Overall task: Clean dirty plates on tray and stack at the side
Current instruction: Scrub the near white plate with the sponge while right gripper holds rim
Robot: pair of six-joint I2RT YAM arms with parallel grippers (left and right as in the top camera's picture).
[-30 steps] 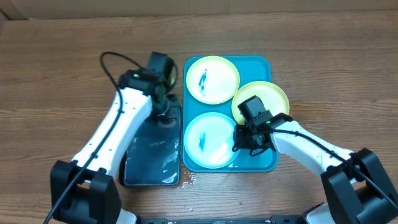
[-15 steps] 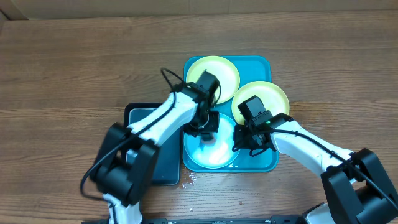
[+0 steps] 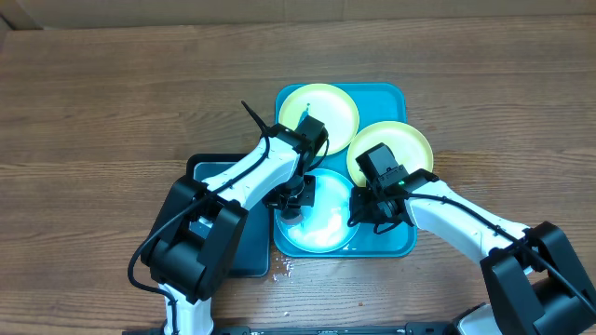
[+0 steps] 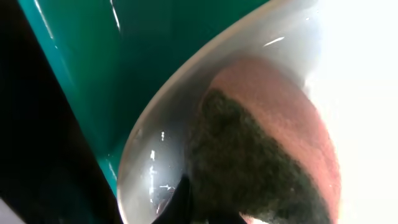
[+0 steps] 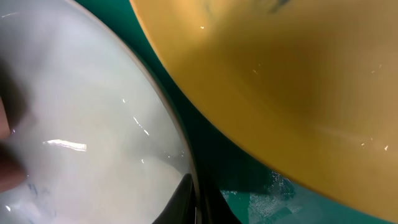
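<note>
Three plates lie on the turquoise tray (image 3: pixel 396 98). The light-blue plate (image 3: pixel 326 228) is at the front. My left gripper (image 3: pixel 296 198) is shut on a sponge (image 4: pixel 261 155), dark green with a pink back, and presses it onto this plate's left half. My right gripper (image 3: pixel 359 212) is shut on the same plate's right rim (image 5: pixel 186 168), its jaws pinched over the edge. A yellow-green plate (image 3: pixel 326 116) at the back bears a blue smear. Another yellow-green plate (image 3: pixel 396 144) sits on the right, its front edge under my right wrist.
A dark grey tray (image 3: pixel 228 251) lies left of the turquoise one, partly under my left arm. Water drops (image 3: pixel 284 268) speckle the table at its front right corner. Bare wood surrounds both trays.
My left arm swung from the dark grey tray onto the light-blue plate with the sponge, then slid a little to the left on it. The right arm held still.
</note>
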